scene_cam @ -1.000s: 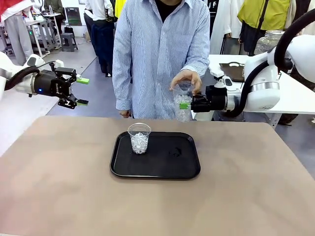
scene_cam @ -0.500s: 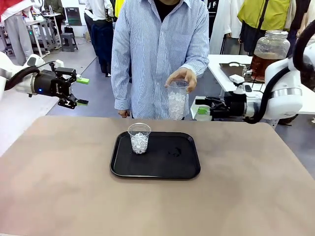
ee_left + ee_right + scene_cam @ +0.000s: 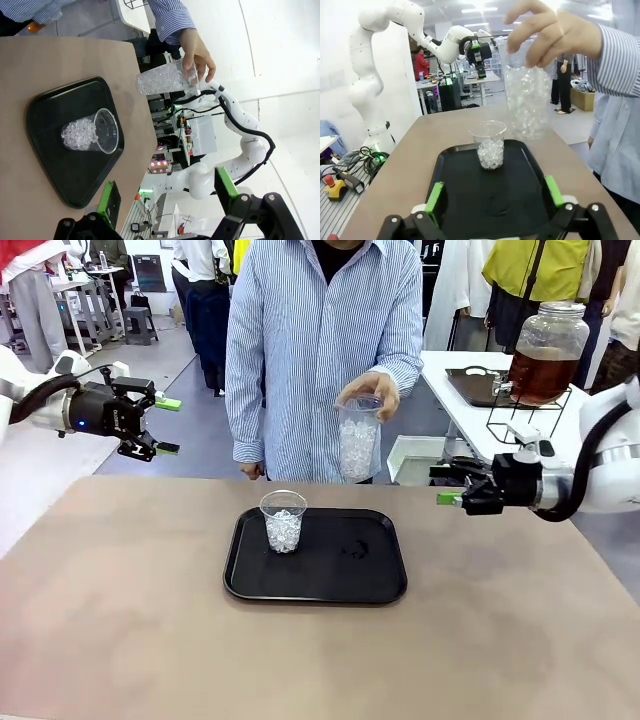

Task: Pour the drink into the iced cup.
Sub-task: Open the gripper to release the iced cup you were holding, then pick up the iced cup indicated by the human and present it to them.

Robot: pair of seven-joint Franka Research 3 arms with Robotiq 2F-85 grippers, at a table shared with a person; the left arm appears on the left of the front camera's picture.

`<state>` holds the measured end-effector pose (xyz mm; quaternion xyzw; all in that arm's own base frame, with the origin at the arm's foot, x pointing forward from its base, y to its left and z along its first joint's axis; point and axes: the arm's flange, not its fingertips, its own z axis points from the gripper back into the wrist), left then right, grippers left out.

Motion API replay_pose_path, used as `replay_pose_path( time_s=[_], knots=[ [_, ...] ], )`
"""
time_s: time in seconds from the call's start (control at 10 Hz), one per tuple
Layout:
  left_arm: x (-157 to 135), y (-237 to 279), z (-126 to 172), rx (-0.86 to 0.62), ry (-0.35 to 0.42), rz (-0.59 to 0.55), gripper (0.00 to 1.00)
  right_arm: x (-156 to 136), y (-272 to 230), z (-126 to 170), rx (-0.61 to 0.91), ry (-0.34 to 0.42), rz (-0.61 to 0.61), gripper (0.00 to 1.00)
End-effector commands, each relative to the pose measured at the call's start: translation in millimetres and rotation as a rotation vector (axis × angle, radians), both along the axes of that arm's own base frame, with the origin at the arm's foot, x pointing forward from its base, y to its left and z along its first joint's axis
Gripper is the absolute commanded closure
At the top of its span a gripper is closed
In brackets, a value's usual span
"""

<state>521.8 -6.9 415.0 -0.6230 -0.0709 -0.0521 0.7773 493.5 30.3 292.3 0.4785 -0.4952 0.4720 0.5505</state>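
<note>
The iced cup (image 3: 283, 521), clear plastic and half full of ice, stands upright at the back left of a black tray (image 3: 330, 585). It also shows in the wrist views (image 3: 90, 135) (image 3: 490, 145). Behind the tray, a person's hand (image 3: 371, 393) holds a taller cup packed with ice (image 3: 358, 440) in the air. My right gripper (image 3: 447, 485) hangs open and empty to the right of that cup, apart from it. Far to the left, above the table's edge, my left gripper (image 3: 160, 425) is open and empty. A large glass jar (image 3: 548, 340) of amber-brown drink stands on the white table behind.
The tray (image 3: 485, 190) lies mid-table with bare brown tabletop (image 3: 120, 620) all around it. The person stands at the far edge. Behind my right arm, a white table (image 3: 600, 435) carries a wire rack and a dark tray.
My right gripper has drawn back to the right, away from the tall cup of ice, which stays in the person's hand. The left arm has not moved.
</note>
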Motion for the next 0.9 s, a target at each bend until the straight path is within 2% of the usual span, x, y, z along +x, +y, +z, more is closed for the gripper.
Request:
replay_pose_path(
  time_s=[0.0,0.1,0.2,0.8],
  knots=[
    [-2.9,-0.9,1.6,0.003,-0.003,0.005,0.00,-13.8,-7.1,1.4,0.017,-0.015,-0.003,0.00],
    [-2.9,-0.9,1.6,0.003,-0.003,0.005,0.00,-15.5,-7.1,0.7,0.008,-0.024,-0.010,0.00],
    [-2.9,-0.9,1.6,0.003,-0.003,0.005,0.00,-5.7,-6.6,-2.7,0.009,0.007,-0.011,0.00],
    [-2.9,-0.9,1.6,0.003,-0.003,0.005,0.00,-5.7,-6.6,-2.7,0.009,0.007,-0.011,0.00]
  ],
)
